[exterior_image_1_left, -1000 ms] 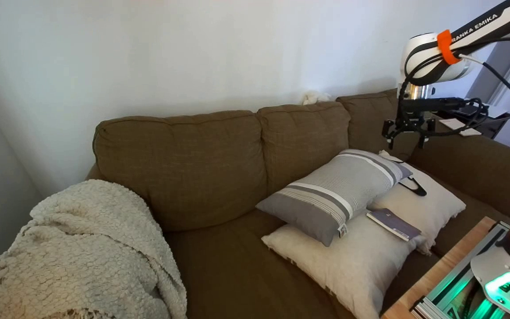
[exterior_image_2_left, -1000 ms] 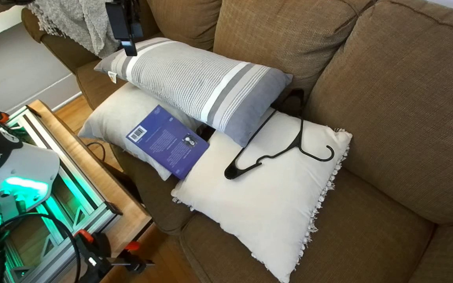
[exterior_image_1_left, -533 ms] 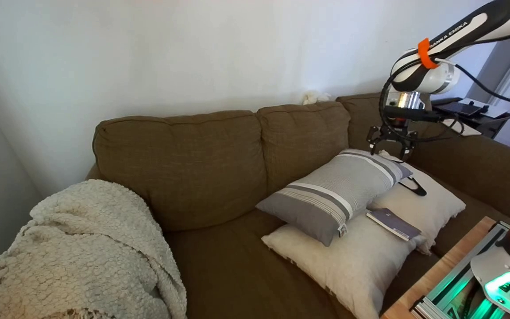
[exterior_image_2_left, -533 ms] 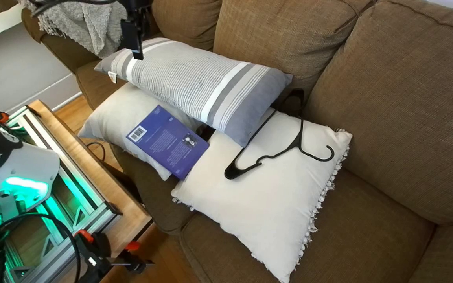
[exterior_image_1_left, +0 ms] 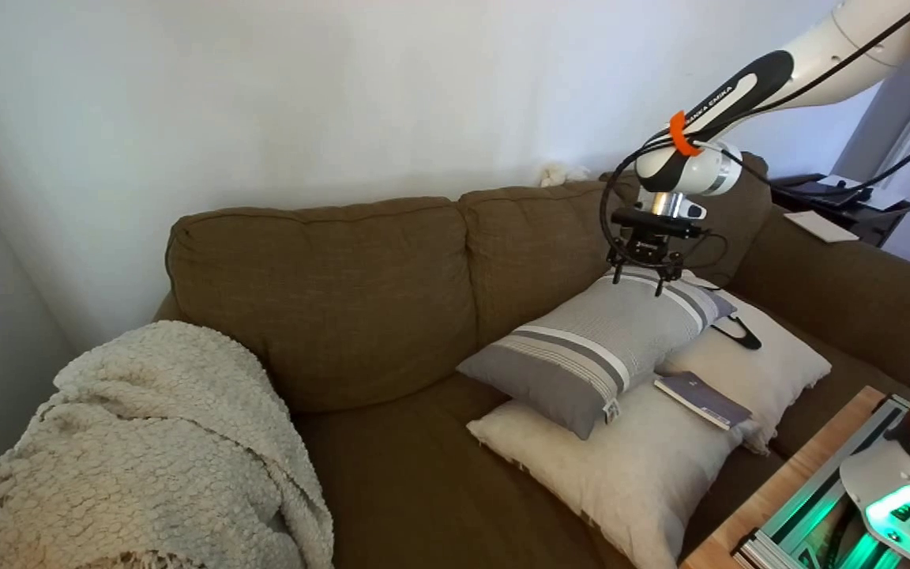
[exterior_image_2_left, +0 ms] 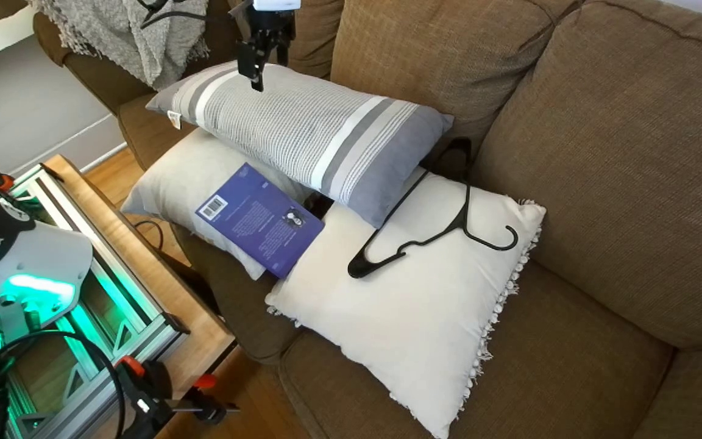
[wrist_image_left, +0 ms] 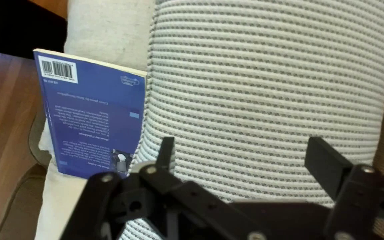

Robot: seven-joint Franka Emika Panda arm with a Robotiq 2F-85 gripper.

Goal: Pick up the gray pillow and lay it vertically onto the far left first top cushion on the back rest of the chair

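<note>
Your end effector (exterior_image_1_left: 637, 286) has swung over the gray pillow (exterior_image_1_left: 601, 340) in the past second, travelling between eight and nine o'clock as an exterior view shows it, while the pillow lies unmoved. The end effector holds nothing: in the wrist view the fingers (wrist_image_left: 327, 165) stand wide apart above the ribbed middle, the pillow's seam just past one tip at nine o'clock. Contact is hard to tell, though no dent shows.

Propped askew, the gray pillow bridges the pale pillow (exterior_image_2_left: 186, 169) and the fringed pillow (exterior_image_2_left: 400, 292), which lift it above the sofa (exterior_image_1_left: 407, 482), the surface carrying the pile, and likely leave its long edges within your reach. Your finger span looks too narrow to straddle it, so the next move probably calls for lowering and pinching up fabric. A book (wrist_image_left: 93, 115) lies just beside the seam, between nine and ten o'clock in the wrist view; a hanger (exterior_image_2_left: 462, 221) lies at the corner toward five o'clock in an exterior view, whether pinned you cannot tell. Either could drag along as you lift.

Your goal, the wide cushion (exterior_image_1_left: 321, 304), stands at nine o'clock from the pillow in an exterior view, a blanket (exterior_image_1_left: 163, 442) heaped toward its seven o'clock, perhaps crowding the spot.
</note>
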